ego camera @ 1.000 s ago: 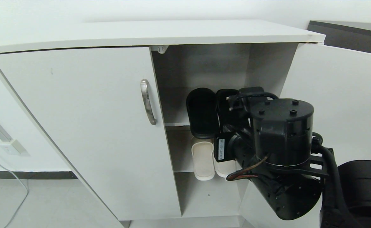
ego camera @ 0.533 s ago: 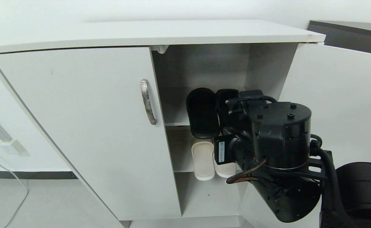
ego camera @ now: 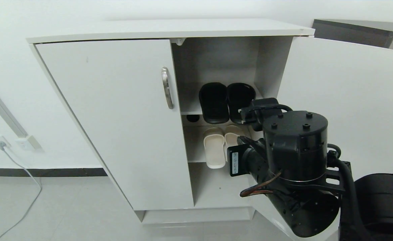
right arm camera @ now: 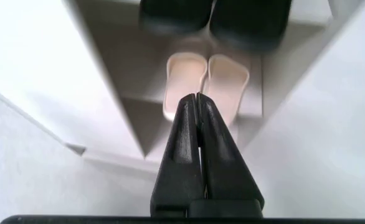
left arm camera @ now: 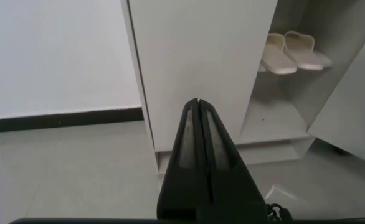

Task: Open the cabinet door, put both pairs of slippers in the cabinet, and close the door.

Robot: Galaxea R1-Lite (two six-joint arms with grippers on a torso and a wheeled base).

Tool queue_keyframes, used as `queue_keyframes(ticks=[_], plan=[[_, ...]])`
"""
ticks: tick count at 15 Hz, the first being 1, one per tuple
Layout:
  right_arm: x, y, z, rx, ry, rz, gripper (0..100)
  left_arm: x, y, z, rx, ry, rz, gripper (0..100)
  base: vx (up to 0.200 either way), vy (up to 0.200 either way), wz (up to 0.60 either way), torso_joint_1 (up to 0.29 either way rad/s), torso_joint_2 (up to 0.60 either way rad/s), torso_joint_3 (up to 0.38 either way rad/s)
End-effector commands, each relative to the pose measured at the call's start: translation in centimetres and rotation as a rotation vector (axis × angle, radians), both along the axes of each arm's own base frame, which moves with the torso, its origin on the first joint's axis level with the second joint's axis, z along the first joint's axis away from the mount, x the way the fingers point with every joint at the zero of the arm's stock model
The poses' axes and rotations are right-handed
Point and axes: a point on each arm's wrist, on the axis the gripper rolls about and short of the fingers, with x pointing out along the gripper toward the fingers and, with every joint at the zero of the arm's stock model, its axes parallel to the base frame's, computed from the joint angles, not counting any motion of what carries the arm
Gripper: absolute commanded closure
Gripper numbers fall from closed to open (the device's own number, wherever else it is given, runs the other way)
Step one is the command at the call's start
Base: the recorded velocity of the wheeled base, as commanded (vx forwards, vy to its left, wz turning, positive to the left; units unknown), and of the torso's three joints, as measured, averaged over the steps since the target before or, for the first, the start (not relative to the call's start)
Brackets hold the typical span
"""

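The white cabinet [ego camera: 169, 28] has its right door [ego camera: 343, 100] swung open and its left door [ego camera: 116, 117] closed. A black pair of slippers [ego camera: 226, 102] lies on the upper shelf, and a white pair of slippers [ego camera: 214, 147] on the shelf below. My right arm [ego camera: 293, 150] hangs in front of the opening, a little short of the shelves. My right gripper [right arm camera: 199, 98] is shut on nothing and points at the white slippers [right arm camera: 184, 78], with the black slippers [right arm camera: 173, 12] above them. My left gripper [left arm camera: 198, 102] is shut and empty, low before the closed door, with the white slippers [left arm camera: 291, 53] off to its side.
The left door carries a metal handle [ego camera: 166, 87]. A wall socket with a cable [ego camera: 2, 145] sits low on the wall to the left, above the grey floor [ego camera: 65, 207]. A dark desk edge [ego camera: 350, 28] shows behind the open door.
The head camera has pulled back, so the whole cabinet looks smaller and farther off. My right arm has come back from the shelves with it. Both pairs of slippers stay on their shelves.
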Motion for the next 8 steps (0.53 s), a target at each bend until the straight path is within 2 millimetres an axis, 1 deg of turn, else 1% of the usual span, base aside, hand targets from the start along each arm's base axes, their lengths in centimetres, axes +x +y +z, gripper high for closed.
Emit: queue_keyframes(ticks=[1,8], plan=[[0.04,-0.02,-0.31,-0.005,0.002,-0.001,100,0.01,0.0,0.01,0.0,0.001,0.0,100,-0.2,0.0,0.0,-0.002,0.01,0.002],[0.14,-0.25,-0.69,-0.034,-0.002,-0.001,100,0.01,0.0,0.01,-0.002,0.001,0.0,100,-0.2,0.0,0.0,0.002,0.0,-0.001]])
